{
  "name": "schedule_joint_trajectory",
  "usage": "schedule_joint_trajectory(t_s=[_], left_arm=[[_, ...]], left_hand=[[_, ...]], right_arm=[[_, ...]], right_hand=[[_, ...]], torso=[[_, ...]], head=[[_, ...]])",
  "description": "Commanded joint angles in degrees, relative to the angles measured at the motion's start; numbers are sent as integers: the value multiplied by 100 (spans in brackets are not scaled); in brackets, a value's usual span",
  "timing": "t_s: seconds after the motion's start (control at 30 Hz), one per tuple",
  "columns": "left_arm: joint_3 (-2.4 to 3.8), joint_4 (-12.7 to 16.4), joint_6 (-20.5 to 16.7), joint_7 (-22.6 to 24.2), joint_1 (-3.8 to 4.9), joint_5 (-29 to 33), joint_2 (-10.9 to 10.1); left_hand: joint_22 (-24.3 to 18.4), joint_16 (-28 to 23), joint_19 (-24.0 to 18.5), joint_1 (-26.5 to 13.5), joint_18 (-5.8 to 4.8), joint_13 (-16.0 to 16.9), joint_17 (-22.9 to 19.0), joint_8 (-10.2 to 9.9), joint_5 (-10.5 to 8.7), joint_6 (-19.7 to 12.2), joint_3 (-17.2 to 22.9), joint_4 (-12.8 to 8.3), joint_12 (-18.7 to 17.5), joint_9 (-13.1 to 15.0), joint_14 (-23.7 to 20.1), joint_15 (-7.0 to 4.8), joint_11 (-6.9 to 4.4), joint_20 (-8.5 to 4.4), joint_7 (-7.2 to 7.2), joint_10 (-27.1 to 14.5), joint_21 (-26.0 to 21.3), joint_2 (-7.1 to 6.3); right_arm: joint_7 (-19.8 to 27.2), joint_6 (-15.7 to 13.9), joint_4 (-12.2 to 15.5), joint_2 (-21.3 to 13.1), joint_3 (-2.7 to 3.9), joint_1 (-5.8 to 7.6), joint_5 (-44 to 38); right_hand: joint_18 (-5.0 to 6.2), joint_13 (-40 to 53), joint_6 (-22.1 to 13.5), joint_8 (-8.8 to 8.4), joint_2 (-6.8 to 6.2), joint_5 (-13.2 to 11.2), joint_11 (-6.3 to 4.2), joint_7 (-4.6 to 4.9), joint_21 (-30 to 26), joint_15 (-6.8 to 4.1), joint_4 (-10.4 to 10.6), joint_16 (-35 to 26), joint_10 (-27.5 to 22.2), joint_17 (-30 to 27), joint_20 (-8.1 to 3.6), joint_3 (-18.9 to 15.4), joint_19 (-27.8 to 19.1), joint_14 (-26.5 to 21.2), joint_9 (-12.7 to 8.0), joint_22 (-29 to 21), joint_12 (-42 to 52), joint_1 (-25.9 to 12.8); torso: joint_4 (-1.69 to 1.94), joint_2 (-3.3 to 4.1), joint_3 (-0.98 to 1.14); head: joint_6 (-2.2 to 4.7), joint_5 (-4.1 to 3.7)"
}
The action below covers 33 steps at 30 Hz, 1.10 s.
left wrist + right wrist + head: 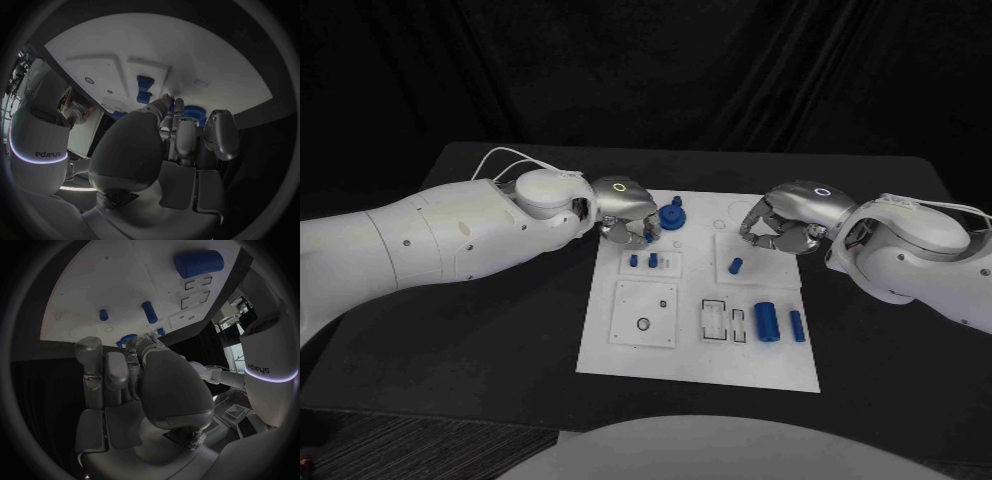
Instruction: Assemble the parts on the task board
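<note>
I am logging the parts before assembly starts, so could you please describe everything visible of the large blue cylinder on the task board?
The large blue cylinder is a smooth, plain blue piece, plastic by its look. It lies on its side on the white task board, in the near right part, its long axis running away from the robot. A thinner blue pin lies parallel on its right, apart from it; outlined rectangular slots sit to its left. Neither robot hand touches it.

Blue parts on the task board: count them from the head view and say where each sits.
6. A gear-like piece at the board's far edge, two small pegs beside the left hand, one peg near the right hand, two cylinders at the near right. Hands may hide others.
</note>
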Motion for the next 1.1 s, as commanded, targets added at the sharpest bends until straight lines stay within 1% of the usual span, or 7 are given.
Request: schedule_joint_trajectory(t_s=[0.03, 0.3, 0.37, 0.47, 0.63, 0.87, 1.1], left_arm=[[4, 13, 93, 19, -16, -21, 9], [4, -3, 114, -20, -22, -21, 15], [4, -7, 116, -85, -26, -21, 20], [4, -18, 152, -221, -37, -21, 31], [4, -41, 178, -352, -51, -21, 34], [4, -59, 131, -430, -60, -21, 28], [4, -86, -113, -459, -63, -21, -41]], left_hand=[[924, -49, -42, -14, 37, -6, -21, -17, -21, -33, -2, 40, -36, -6, -44, 1, -20, 12, -13, -28, -47, -26], [917, -66, -62, -27, 41, -11, -49, -18, -17, -42, -14, 48, -51, -11, -67, 1, -21, 15, -25, -38, -79, -49], [909, -85, -87, -53, 46, -26, -80, -52, -18, -189, -30, 72, -95, -49, -95, -3, -49, 20, -81, -86, -119, -90], [878, -145, -171, -162, 70, -50, -186, -50, -69, -726, -88, 153, -181, -168, -186, -12, -42, 32, -217, -206, -262, -208], [864, -171, -211, -229, 82, -29, -247, -42, -101, -1002, -140, 203, -212, -223, -245, 13, 22, 41, -327, -294, -344, -259], [864, -161, -210, -256, 84, 12, -254, -45, -98, -1285, -173, 232, -209, -275, -258, 62, 84, 48, -459, -331, -369, -256], [872, -151, -194, -268, 79, 25, -243, -37, -91, -1351, -186, 241, -206, -287, -251, 74, 97, 49, -489, -339, -351, -259]], right_arm=[[-92, 36, -1, 0, 3, -15, -8], [-113, 64, 1, 3, 3, -16, -8], [-117, 68, 2, 4, 3, -16, -8], [-121, 73, 5, 2, 3, -16, -8], [-127, 80, 12, -7, 3, -16, -8], [-129, 84, 13, -11, 3, -16, -8], [-126, 73, 24, -27, 3, -16, -8]], right_hand=[[56, -7, -9, 23, 14, 30, -6, 12, -33, -20, -21, -20, -28, -5, -4, 19, -30, 36, -4, 486, -34, 64], [58, -21, -16, 20, 15, 32, -4, 14, -49, -19, -25, -28, -37, -11, -3, 23, -33, 34, -5, 483, -44, 68], [58, -21, -16, 20, 15, 32, -4, 14, -49, -19, -25, -28, -37, -11, -3, 23, -33, 34, -5, 483, -44, 68], [58, -21, -16, 20, 15, 32, -4, 14, -49, -19, -25, -28, -37, -11, -3, 23, -33, 34, -5, 483, -44, 68], [58, -21, -16, 20, 15, 32, -4, 14, -49, -19, -25, -28, -37, -11, -3, 23, -33, 34, -5, 483, -44, 68], [59, -18, -20, 18, 13, 33, -2, 16, -59, -17, -29, -37, -36, -18, -2, 25, -34, 32, -6, 481, -43, 71], [59, -18, -20, 18, 13, 33, -2, 16, -59, -17, -29, -37, -36, -18, -2, 25, -34, 32, -6, 481, -43, 71]], torso=[[9, 0, 0], [7, -1, 1], [4, -2, 1], [2, 0, 3], [4, 5, 3], [2, 1, 1], [1, -2, -2]], head=[[-1, -5], [-1, 8], [-1, 11], [-1, 10], [-1, 13], [-1, 20], [-1, 5]])
